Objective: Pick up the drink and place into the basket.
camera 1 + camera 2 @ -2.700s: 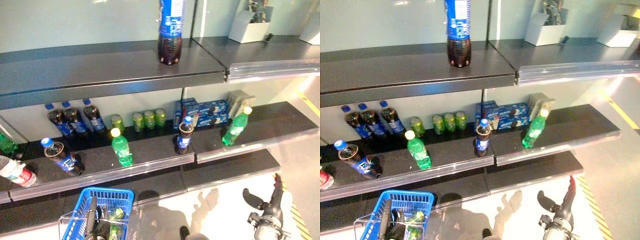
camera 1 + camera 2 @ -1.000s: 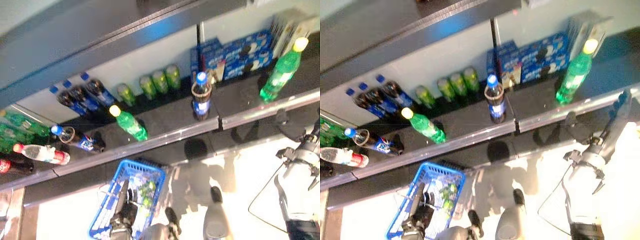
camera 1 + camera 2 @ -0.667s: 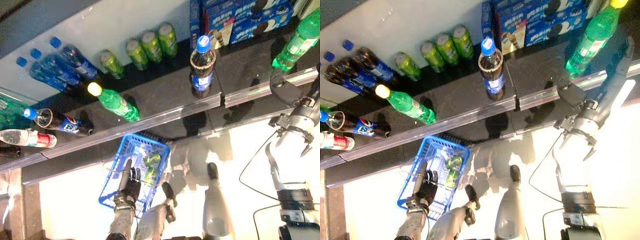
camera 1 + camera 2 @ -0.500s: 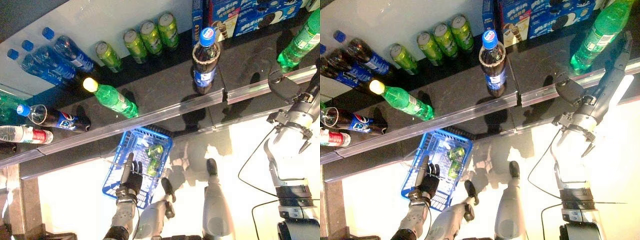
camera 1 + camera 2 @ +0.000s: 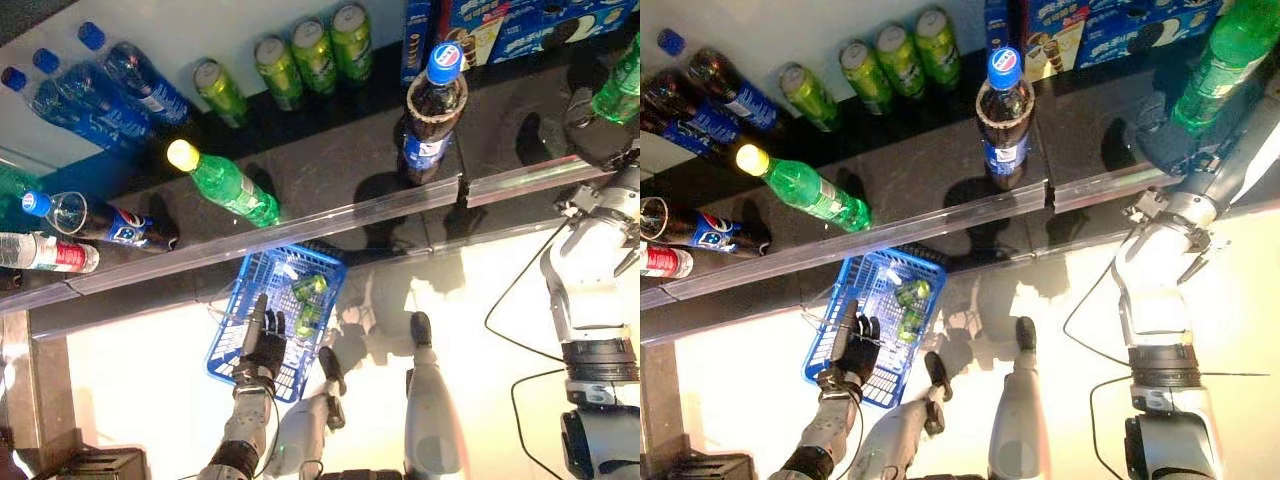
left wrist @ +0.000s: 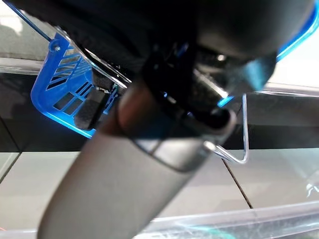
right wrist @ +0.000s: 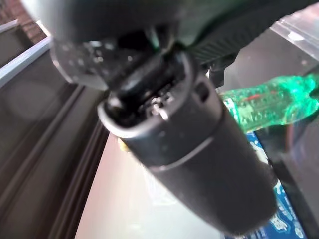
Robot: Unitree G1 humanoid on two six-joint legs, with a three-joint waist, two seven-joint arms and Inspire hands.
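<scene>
**Right hand up at the green bottle on the shelf, left hand on the basket**

Raised to the shelf edge at the right: right hand (image 5: 1160, 140), dark, just beside or against the lower part of an upright green soda bottle (image 5: 1220, 62). Fingers mostly hidden behind the bottle and shelf lip; open, not closed round it. In the right wrist view, the green bottle (image 7: 269, 102) and a blue biscuit box past the hand's dark bulk, contact not readable.

Low at the left: left hand (image 5: 262, 345) curled round the wire handle of a blue plastic basket (image 5: 236, 350), held below the shelf front. Inside the basket, 2 green drink containers (image 5: 307, 300), lying down.

On the shelf (image 5: 330, 170): an upright cola bottle (image 5: 430, 115) with a blue cap near the front rail; a green bottle (image 5: 228, 185) with a yellow cap, standing upright; a cola bottle (image 5: 100, 222) standing upright farther left; a clear bottle with a red label (image 5: 45, 253) at the left edge; 3 green cans (image 5: 312, 50) standing in a row at the back, a 4th (image 5: 218, 90) beside them; blue-capped cola bottles (image 5: 105, 85) at the back left; blue biscuit boxes (image 5: 520, 20) at the back right.
</scene>
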